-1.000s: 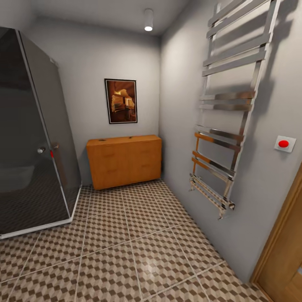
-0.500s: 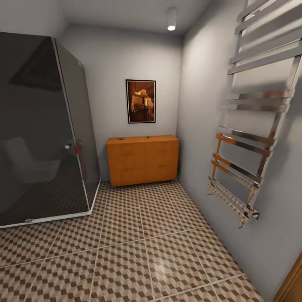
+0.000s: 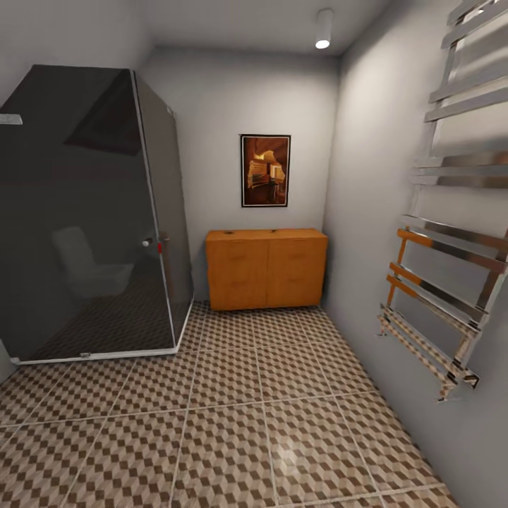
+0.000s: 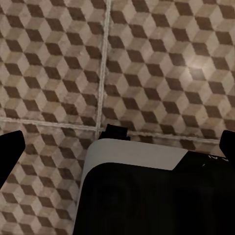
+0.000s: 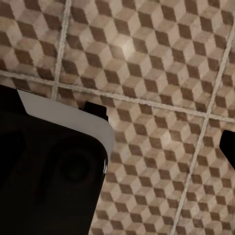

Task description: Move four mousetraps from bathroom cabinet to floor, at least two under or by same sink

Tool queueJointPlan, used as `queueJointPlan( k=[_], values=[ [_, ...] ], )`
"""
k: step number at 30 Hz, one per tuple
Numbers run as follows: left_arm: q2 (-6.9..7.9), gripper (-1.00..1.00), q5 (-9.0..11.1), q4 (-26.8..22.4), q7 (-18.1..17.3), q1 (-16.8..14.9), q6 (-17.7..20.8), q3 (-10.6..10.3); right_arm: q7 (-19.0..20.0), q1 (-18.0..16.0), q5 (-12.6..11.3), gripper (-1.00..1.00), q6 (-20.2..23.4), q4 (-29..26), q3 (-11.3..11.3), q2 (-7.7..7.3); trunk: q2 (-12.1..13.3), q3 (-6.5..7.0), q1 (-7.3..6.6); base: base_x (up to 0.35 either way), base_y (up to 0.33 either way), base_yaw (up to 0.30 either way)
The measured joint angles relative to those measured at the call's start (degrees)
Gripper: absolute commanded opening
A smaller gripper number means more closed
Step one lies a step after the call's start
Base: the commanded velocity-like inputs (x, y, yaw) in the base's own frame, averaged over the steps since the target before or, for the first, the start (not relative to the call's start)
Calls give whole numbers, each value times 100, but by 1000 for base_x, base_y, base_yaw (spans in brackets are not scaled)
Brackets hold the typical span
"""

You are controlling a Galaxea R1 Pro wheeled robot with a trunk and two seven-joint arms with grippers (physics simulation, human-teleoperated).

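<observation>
Small dark items, likely mousetraps, on top of cabinet (image 3: 267,269) at far wall, past bathroom floor (image 3: 233,416). Likely light, stiff, snappy; grip board edges, avoid wire. Both hands' state: could not tell.

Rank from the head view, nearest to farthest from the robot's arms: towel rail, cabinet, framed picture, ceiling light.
No gripper shows in the head view, so this goes by depth into the room.
1. Towel rail, right wall.
2. Ceiling light, highest.
3. Cabinet, against the far wall.
4. Framed picture, on the far wall, above it, farthest.
</observation>
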Motion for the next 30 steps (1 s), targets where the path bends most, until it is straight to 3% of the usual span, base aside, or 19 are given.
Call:
queueJointPlan(
  k=[30],
  values=[
    [-6, 100, -8, 1, -15, 0, 9, 0, -1, 0, -53, 100, -1, -8, -28, -8, -1, 0, -3, 284, 0, 11]
  ],
)
